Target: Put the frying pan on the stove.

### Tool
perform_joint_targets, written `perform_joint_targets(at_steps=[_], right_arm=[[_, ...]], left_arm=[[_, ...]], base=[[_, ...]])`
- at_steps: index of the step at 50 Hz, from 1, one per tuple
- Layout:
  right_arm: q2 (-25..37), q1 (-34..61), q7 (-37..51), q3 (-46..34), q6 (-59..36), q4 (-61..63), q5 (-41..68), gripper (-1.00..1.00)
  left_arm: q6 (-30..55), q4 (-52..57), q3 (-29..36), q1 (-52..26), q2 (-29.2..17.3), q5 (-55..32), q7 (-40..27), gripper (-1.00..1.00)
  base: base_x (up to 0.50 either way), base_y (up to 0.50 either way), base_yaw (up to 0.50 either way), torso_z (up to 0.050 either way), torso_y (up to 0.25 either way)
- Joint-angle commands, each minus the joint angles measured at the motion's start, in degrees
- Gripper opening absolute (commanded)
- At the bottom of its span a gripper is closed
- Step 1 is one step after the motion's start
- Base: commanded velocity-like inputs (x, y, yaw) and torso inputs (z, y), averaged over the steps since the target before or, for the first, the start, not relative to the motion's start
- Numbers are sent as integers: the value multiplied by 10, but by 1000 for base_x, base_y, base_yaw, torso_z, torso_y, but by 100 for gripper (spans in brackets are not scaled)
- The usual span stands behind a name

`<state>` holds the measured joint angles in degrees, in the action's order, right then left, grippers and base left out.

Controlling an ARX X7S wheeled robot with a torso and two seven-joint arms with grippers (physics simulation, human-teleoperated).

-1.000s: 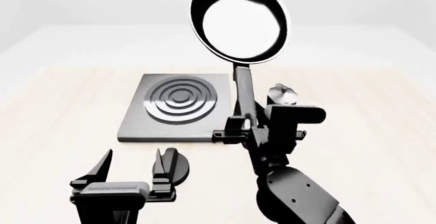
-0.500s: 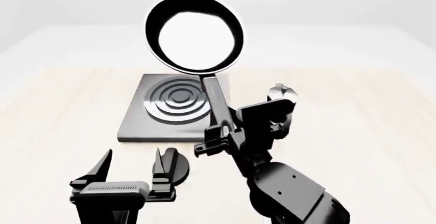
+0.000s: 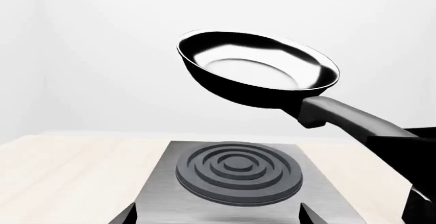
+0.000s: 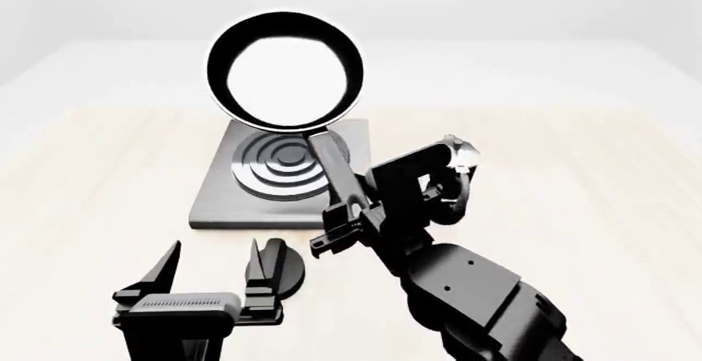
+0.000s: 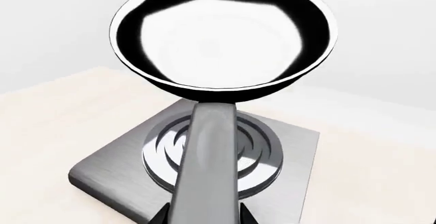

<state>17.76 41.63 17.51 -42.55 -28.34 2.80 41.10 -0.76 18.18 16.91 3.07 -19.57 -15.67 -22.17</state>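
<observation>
Right pincer: clenched on the handle of the frying pan, gripping low on the handle, well back from the bowl. Handle runs up and away from the pincer; bowl is carried high in the air, tilted, with the far rim raised and the opening facing back toward the robot.

Pan position: from the left wrist view the bowl hangs above the stove with a clear gap, not touching. From the right wrist view the burner rings sit under the handle, so the bowl looks to be beyond the burner's centre.

Left pincer: released, jaws apart, holding nothing, low over the desk just in front of the stove's near edge. A small black round object lies beside its inner finger.

Step in hand (judgement): align, level, then lower. Draw the bowl back toward the robot until it is centred over the rings, rotate the wrist until the base is flat, descend slowly. Long lever arm; keep the grip firm until the base rests fully. Hold the left arm clear.
</observation>
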Motion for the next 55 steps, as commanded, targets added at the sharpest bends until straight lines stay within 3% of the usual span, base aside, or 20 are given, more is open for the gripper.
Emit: perform_joint_targets(at_steps=[1,55], right_arm=[[2,30,-40,10,0,-8,-26,-100],[-9,59,-73,-18,-14,-104,-38,-100]], left_arm=[[0,1,1,0,-1,-1,-2,100],[-2,0,7,-3,-7,-5,-10,100]], base=[[0,0,0,0,0],[0,0,0,0,2]])
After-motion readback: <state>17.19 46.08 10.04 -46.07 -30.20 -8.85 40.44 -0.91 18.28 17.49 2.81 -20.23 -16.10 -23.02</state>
